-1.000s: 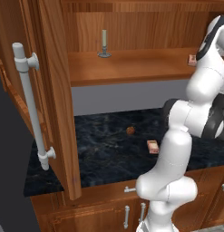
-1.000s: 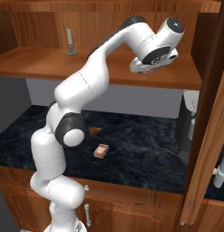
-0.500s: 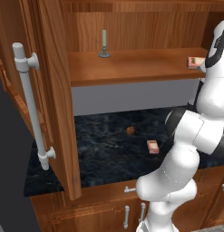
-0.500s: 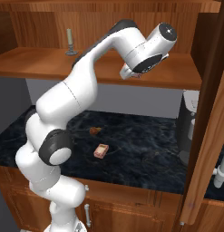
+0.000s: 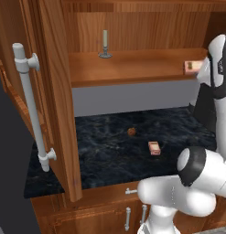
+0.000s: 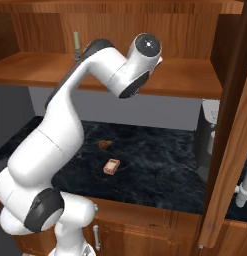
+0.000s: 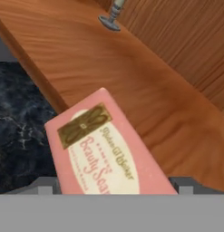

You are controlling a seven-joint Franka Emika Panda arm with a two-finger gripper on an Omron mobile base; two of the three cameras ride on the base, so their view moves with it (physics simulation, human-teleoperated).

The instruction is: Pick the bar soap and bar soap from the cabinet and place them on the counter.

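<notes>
The pincer, at the hand view's bottom, grips the bar soap (image 7: 106,149) by the cabinet (image 7: 145,86) shelf.

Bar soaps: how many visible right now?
2. One bar soap lies on the counter; the other is held in the gripper by the cabinet shelf. Others may be hidden behind the arm.

One pink bar soap (image 7: 104,149) is held in the gripper near the cabinet (image 5: 132,68) shelf's front edge; another bar soap (image 5: 154,148) lies flat on the black desk (image 5: 110,151).
</notes>
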